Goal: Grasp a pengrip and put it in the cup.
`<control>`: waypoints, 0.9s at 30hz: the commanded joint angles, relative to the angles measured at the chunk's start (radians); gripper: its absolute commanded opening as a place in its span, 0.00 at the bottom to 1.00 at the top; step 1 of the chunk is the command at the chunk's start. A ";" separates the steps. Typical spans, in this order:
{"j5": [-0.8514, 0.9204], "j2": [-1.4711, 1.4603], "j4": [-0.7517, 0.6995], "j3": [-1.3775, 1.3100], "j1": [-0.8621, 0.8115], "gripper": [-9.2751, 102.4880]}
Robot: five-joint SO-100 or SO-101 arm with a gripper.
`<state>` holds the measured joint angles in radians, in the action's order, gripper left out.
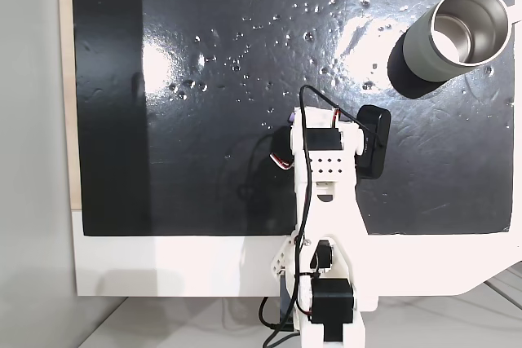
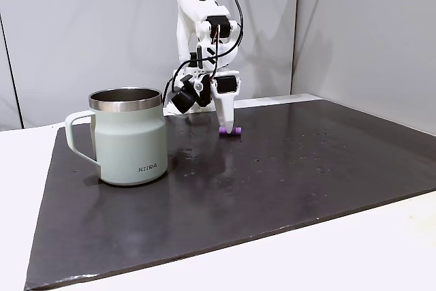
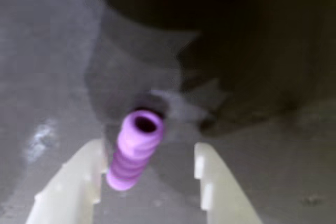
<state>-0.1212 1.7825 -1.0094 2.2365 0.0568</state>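
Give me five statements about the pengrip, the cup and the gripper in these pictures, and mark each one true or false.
1. The pengrip lies on the dark mat, not in the cup. True.
2. The gripper is shut on the pengrip. False: its fingers stand apart, with the pengrip against the left one in the wrist view.
3. The cup lies tipped on its side. False: it stands upright.
4. The cup has a handle. True.
5. The pengrip is green. False: it is light purple.
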 commanded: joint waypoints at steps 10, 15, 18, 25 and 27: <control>-0.006 -0.109 -0.048 -0.160 -0.025 0.19; -0.006 -0.121 -0.049 -0.167 -0.026 0.08; -0.006 -0.121 -0.049 -0.169 -0.028 0.08; 0.014 0.006 -0.103 -0.169 -0.025 0.08; 0.035 0.080 -0.121 -0.163 -0.026 0.08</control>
<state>-0.1120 1.7487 -1.0953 2.1246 0.0430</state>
